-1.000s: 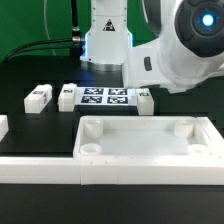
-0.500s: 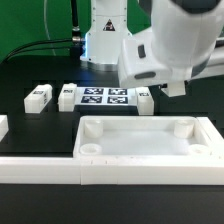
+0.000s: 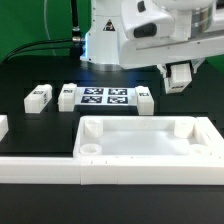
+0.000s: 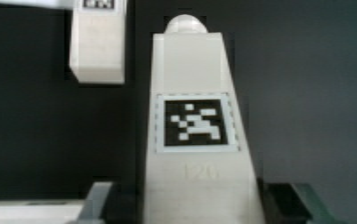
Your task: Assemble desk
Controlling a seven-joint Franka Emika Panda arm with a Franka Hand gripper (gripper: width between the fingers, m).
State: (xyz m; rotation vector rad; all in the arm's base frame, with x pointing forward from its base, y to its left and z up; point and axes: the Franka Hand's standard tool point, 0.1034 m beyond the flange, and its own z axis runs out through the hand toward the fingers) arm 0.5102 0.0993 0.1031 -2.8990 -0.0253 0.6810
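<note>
At about two o'clock in the exterior view, clear above the black worktop point(image 3: 40, 130): pincer point(image 3: 180, 79) pinching a white leg point(image 4: 196, 110), one finger point(image 4: 100, 200) flat on either side, tagged face toward the wrist camera, most of the length reaching out beyond the grip to a rounded tip. Biggest thing at risk first: could shove the tabletop point(image 3: 150, 150), lying rim-up from five to six o'clock against the white border rails point(image 3: 40, 168), by landing on the raised rim instead of inside a corner socket point(image 3: 89, 147); probably light plastic on a smooth surface, so liable to skate rather than resist. Next down: could sweep that long free end across the marker board point(image 3: 105, 97) at twelve o'clock, or clip the loose leg point(image 3: 145, 97) just beside it, on any low pass. Smaller still: may pivot in so short a grip, reach the socket tilted, and jam or pop free. Cannot tell from either view whether held quite square. Around all this, a green backdrop point(image 3: 30, 25) from nine to eleven o'clock and the white arm base point(image 3: 105, 40) at twelve. Underneath, matte black and flat, with a second leg point(image 3: 68, 97) just beside the board and an outlying leg point(image 3: 38, 97) near ten o'clock, both apart from the tabletop.
</note>
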